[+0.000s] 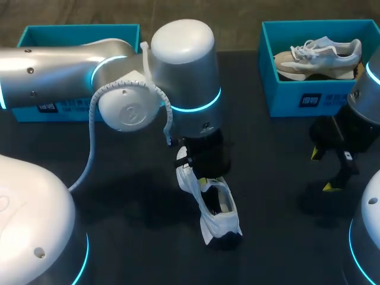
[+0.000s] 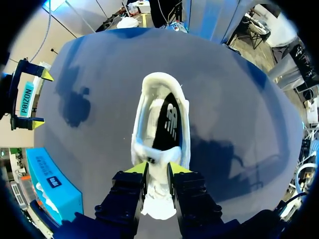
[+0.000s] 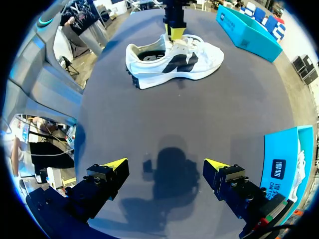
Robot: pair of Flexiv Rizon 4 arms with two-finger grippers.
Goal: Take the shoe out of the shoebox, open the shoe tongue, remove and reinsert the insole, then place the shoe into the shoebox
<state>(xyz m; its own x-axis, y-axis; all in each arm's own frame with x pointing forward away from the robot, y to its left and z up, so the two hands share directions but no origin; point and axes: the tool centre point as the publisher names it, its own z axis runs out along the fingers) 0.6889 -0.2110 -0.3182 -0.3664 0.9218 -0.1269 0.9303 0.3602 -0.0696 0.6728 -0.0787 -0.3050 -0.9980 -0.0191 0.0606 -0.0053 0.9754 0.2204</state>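
Left gripper (image 2: pixel 158 168): fingers pressed together on the tongue (image 2: pixel 158 191) of the white shoe (image 2: pixel 162 124), pinching it from both sides.
Shoe: stands on its sole at mid-table (image 1: pixel 119 196), its opening facing up and its heel toward the near edge.
Insole (image 2: pixel 169 127): dark, lying flat inside the shoe.
Right gripper (image 3: pixel 165 164): fingers wide apart and holding nothing, hanging over bare table at the right, well apart from the shoe.
Right shoebox (image 1: pixel 309 98): far right, with a second pale shoe (image 1: pixel 317 56) inside.
Left shoebox (image 1: pixel 35 35): far left, its inside mostly hidden by the left arm.
Done, as I judge it: the shoe is out of its box and the tongue is in hand.
Left to do: pull the tongue open, take the insole out, put it back, and return the shoe to the box.
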